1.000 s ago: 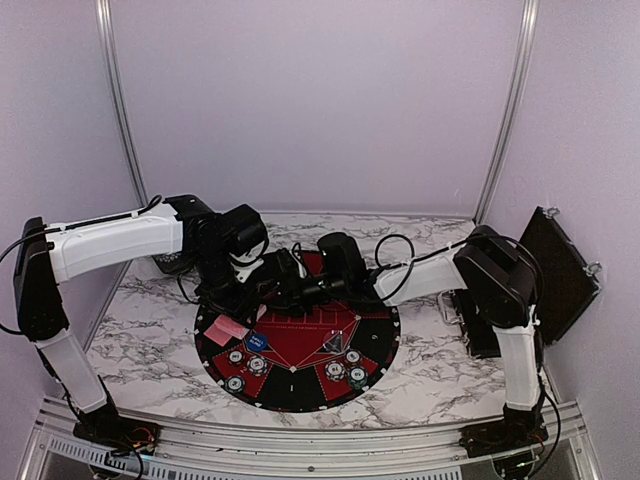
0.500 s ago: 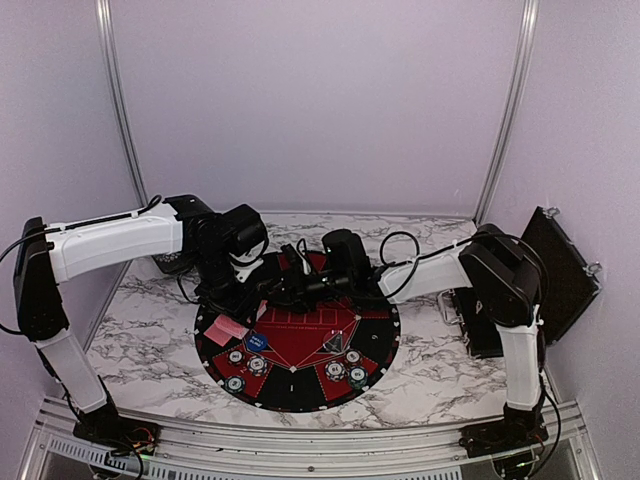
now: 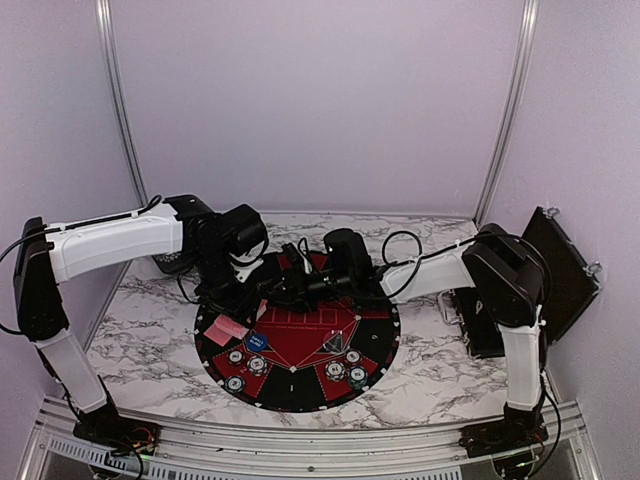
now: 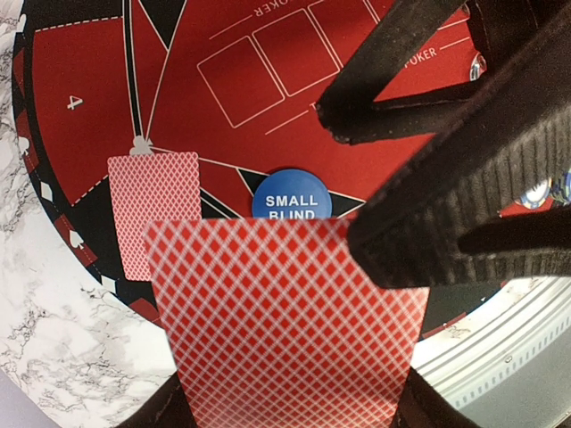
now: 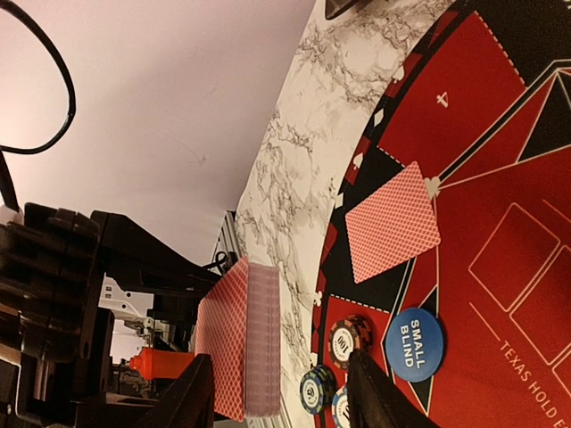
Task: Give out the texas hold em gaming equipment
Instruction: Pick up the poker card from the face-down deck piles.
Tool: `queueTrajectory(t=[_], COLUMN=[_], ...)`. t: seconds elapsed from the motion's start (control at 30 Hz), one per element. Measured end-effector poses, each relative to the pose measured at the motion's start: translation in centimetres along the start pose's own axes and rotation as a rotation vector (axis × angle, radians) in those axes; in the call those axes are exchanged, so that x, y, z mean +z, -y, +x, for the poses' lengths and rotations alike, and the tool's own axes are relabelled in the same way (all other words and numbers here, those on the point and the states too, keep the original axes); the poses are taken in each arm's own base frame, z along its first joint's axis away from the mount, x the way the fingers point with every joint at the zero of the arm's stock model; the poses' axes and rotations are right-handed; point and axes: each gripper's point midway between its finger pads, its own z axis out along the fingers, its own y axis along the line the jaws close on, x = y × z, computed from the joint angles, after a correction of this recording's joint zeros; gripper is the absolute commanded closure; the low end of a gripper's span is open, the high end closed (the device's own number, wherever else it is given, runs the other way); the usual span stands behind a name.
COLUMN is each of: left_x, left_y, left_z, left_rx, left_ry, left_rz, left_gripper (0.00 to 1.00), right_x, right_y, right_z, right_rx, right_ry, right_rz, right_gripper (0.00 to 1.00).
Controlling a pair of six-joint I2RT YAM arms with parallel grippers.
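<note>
My left gripper is shut on a deck of red-backed cards, held above the left part of the round mat. The deck also shows edge-on in the right wrist view. My right gripper is open, its fingers to either side of the deck; one black finger overlaps the deck's top right corner. One card lies face down on the mat, also seen from the top. A blue "SMALL BLIND" marker lies beside it. Striped chips sit along the mat's near edge. An orange piece shows in the right wrist view.
More chips lie on the mat's near right sector. The black case stands open at the right wall. A dark object sits behind the left arm. Marble table surrounds the mat.
My right gripper has edged a little right, away from the deck in my left gripper. The left arm, the card and the chips have not moved.
</note>
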Motion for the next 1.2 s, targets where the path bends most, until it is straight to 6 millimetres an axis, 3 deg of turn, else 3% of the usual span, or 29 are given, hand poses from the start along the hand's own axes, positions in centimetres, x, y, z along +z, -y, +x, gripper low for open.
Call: queueTrajectory(t=[0.47, 1.2], left_x=[0.0, 0.0], left_y=[0.0, 0.01], left_z=[0.0, 0.0], left_rx=[0.0, 0.0], left_ry=[0.0, 0.0], left_rz=[0.0, 0.001], left_gripper=[0.47, 0.47], right_x=[-0.11, 0.17], right_y=[0.02, 0.09], right_z=[0.12, 0.74], right_rx=[-0.014, -0.014], right_ry=[-0.006, -0.024], right_rz=[0.01, 0.019], right_gripper=[0.36, 0.35])
